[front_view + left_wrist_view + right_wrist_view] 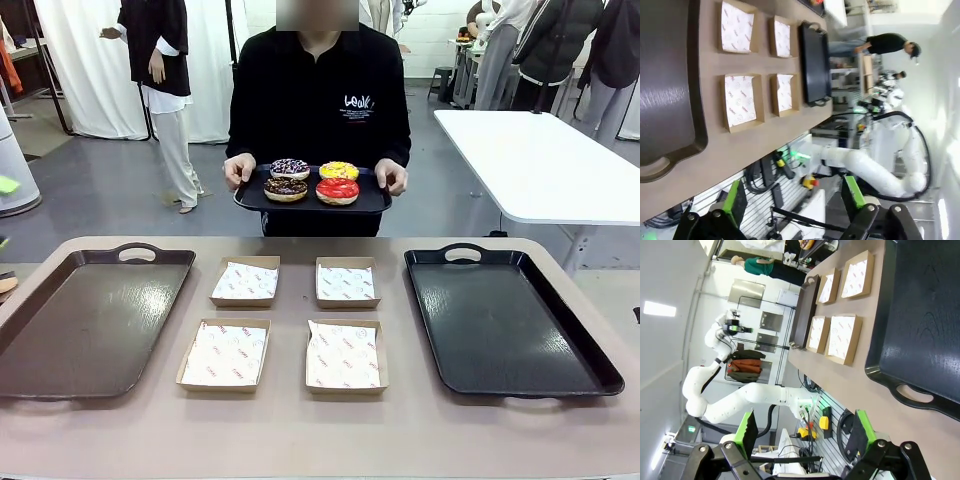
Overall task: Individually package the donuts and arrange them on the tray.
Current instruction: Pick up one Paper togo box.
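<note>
Beyond your surface (pixel 300 435) at the far edge, a person (pixel 318 95) holds a small tray (pixel 372 204) of four donuts (pixel 338 190); both your jaws stand open, empty.

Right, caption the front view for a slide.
Person holds four donuts on a small tray behind four paper-lined boxes and two large trays.
</note>
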Motion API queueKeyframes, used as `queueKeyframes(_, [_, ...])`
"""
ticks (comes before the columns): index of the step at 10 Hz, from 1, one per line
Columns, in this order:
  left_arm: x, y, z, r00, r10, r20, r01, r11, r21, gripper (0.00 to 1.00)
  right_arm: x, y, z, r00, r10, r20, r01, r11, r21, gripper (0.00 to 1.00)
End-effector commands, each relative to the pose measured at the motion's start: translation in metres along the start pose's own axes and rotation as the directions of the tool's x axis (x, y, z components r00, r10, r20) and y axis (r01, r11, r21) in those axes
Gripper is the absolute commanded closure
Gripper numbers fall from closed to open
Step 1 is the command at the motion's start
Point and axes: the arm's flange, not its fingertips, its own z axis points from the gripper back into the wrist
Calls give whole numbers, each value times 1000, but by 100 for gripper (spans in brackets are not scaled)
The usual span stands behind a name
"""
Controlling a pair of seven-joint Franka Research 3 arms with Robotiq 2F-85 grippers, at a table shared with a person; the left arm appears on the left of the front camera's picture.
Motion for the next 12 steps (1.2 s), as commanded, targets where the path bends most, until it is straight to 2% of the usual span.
queueKeyframes(1, [22, -48, -41, 998, -20, -61, 32, 978, 208, 0, -1, -1, 0, 1000, 10, 10, -10, 1000, 17, 0])
queueKeyframes(3, [34, -88, -93, 994, -13, -108, 52, 925, 375, 0, -1, -1, 0, 1000, 10, 10, -10, 1000, 17, 0])
queueKeyframes(4, [44, -97, -125, 993, -5, -121, 62, 877, 476, 0, -1, -1, 0, 1000, 10, 10, -10, 1000, 17, 0])
queueKeyframes(6, [52, -82, -184, 989, 25, -149, 74, 776, 627, 0, -1, -1, 0, 1000, 10, 10, -10, 1000, 17, 0])
queueKeyframes(9, [47, -35, -264, 991, 9, -135, 96, 660, 745, 0, -1, -1, 0, 1000, 10, 10, -10, 1000, 17, 0])
queueKeyframes(12, [45, -10, -309, 989, 25, -144, 97, 627, 773, 0, -1, -1, 0, 1000, 10, 10, -10, 1000, 17, 0])
